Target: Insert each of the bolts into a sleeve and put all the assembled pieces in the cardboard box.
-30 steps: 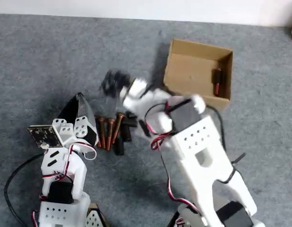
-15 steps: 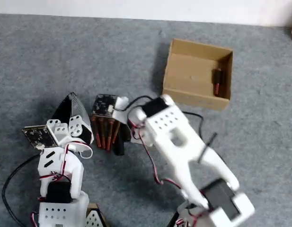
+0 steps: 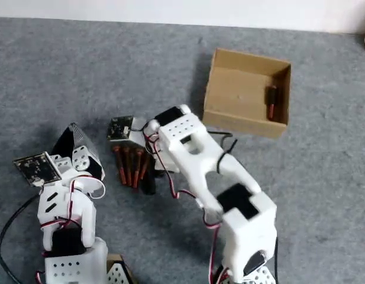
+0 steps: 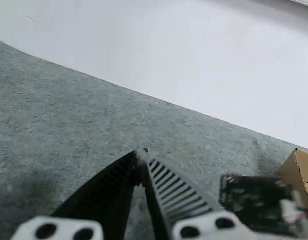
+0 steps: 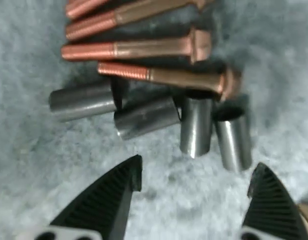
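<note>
Where the copper-coloured bolts (image 5: 139,48) lie side by side on the grey mat (image 3: 81,71), four short dark sleeves (image 5: 146,117) are scattered just beside them, two roughly parallel to the bolts and two at right angles. Both kinds are judged to be stiff metal, small but dense, and smooth enough to roll or slip from a pinch. A sleeve is best taken across its middle, a bolt on its plain shank under the head. The right gripper (image 5: 196,167) is held over the sleeves with its jaws spread wide and nothing between them. The left gripper (image 4: 142,162) is pressed closed on nothing, off to the side. One assembled piece (image 3: 271,102) is seen in the cardboard box (image 3: 235,118), well apart from the pile.
</note>
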Robot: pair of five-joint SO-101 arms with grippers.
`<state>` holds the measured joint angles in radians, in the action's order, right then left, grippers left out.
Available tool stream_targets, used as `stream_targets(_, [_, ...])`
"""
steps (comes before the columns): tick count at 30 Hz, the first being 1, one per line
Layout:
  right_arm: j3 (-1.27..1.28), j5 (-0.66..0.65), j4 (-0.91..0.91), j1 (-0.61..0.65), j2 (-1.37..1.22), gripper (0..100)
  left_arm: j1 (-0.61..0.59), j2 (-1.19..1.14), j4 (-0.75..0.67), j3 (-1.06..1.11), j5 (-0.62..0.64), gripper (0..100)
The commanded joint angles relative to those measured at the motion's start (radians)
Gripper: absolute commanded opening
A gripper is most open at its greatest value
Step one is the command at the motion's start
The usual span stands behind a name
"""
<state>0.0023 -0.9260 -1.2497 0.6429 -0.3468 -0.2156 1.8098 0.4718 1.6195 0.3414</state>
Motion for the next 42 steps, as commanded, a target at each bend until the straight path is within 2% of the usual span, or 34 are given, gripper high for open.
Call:
stream_targets(1, [-0.101,-0.015,0.015,0.001,-0.061,31.7,-0.008,0.005,0.005,-0.053,-0.006,1])
stream_targets(8, [-0.292,-0.015,0.007,-0.007,-0.228,31.7,-0.008,0.005,0.005,-0.053,-0.006,1])
stream_targets(15, [-0.323,-0.015,0.005,-0.008,-0.317,30.0,-0.008,0.005,0.005,-0.054,-0.006,1])
stream_targets(18, [-0.323,-0.015,0.005,-0.01,-0.321,22.8,-0.008,0.005,0.005,-0.054,-0.006,1])
stream_targets(22, [-0.323,-0.015,0.005,-0.01,-0.325,2.3,-0.008,0.005,0.005,-0.054,-0.006,1])
stream_targets(23, [-0.323,-0.015,0.005,-0.01,-0.325,0.0,-0.008,0.005,0.005,-0.054,-0.006,1])
stream_targets(28, [-0.321,-0.014,0.002,-0.008,-0.321,0.5,-0.008,0.005,0.005,-0.054,-0.006,1])
stream_targets(33, [-0.329,-0.011,-0.091,-0.008,-0.32,0.5,-0.008,0.005,0.005,-0.053,-0.006,1])
stream_targets(42, [-0.366,0.098,-0.128,-0.008,-0.165,0.5,-0.008,0.005,0.005,-0.053,-0.006,1])
